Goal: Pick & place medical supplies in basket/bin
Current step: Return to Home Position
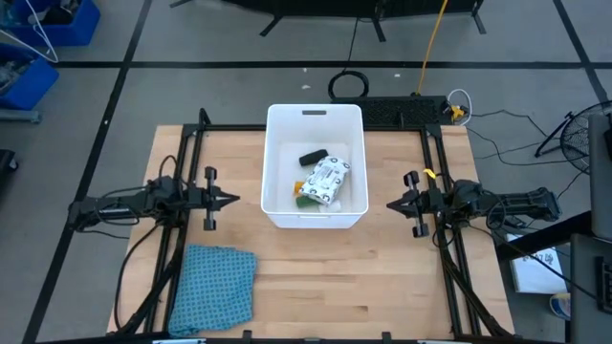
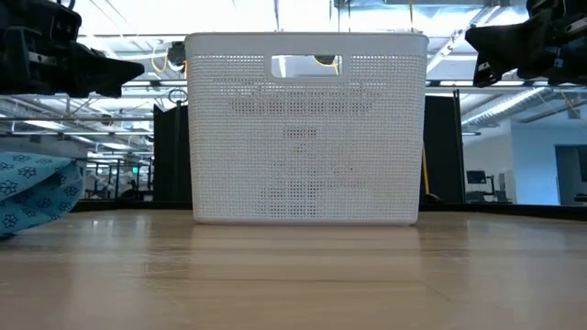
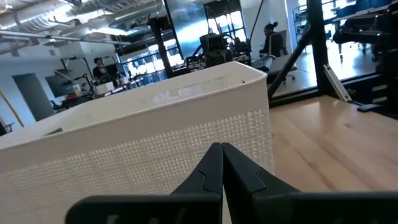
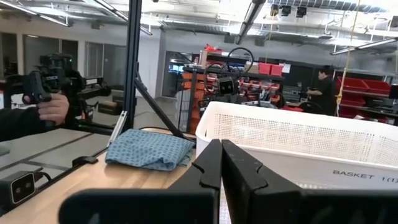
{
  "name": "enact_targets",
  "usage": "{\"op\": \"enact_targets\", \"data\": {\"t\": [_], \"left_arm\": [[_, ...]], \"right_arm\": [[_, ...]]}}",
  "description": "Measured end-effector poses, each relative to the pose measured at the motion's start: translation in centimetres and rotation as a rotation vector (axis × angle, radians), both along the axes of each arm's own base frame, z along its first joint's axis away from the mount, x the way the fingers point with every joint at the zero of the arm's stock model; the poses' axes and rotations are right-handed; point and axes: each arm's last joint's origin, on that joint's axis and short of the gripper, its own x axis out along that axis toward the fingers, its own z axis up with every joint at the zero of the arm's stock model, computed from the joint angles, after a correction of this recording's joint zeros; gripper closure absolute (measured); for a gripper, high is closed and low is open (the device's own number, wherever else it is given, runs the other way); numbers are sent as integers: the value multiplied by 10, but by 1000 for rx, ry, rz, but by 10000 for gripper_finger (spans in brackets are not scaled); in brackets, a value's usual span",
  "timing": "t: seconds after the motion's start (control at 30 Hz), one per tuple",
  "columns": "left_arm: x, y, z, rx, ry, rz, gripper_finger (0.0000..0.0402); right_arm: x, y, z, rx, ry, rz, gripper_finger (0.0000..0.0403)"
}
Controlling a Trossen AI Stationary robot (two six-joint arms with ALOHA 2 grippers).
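Note:
The white tub (image 1: 279, 143) stands at the table's middle, toward the far edge; it also fills the low view (image 2: 305, 128). Inside lie a flat white packet with green-black print (image 1: 328, 180), a black oblong (image 1: 313, 158), a green piece (image 1: 307, 202) and a small orange piece (image 1: 298, 185). The tiny white piece I cannot make out. My left gripper (image 1: 235, 201) hovers left of the tub, shut and holding nothing (image 3: 222, 149). My right gripper (image 1: 391, 204) hovers right of the tub, shut and holding nothing (image 4: 221, 147).
A teal-blue patterned cloth (image 1: 212, 287) lies crumpled at the table's near left corner. Black frame rails (image 1: 446, 244) run along both sides of the table. Bare wood lies near of the tub. In the right wrist view, a person's hand (image 4: 53, 109) holds a device beyond the table.

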Motion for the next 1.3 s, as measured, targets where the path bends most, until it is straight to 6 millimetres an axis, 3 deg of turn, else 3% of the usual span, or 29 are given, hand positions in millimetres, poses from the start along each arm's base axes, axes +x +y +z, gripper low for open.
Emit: {"op": "enact_targets", "data": {"t": [0.4, 0.63, 0.9, 1.17, 1.3], "left_arm": [[0, 2, -9, -57, 92, 77, 401], [0, 4, -4, -21, 43, 97, 401], [0, 5, -10, -144, 98, 91, 392], [0, 5, -10, -169, 100, 86, 376], [0, 5, -10, -172, 100, 86, 384]], "right_arm": [[0, -5, 0, 34, -1, -163, 403], [0, -7, 1, 17, -9, -116, 403], [2, -7, -2, 17, 19, -125, 403], [3, -2, -28, 45, 301, 20, 403], [4, -3, -29, 130, 318, 1, 403]]}}
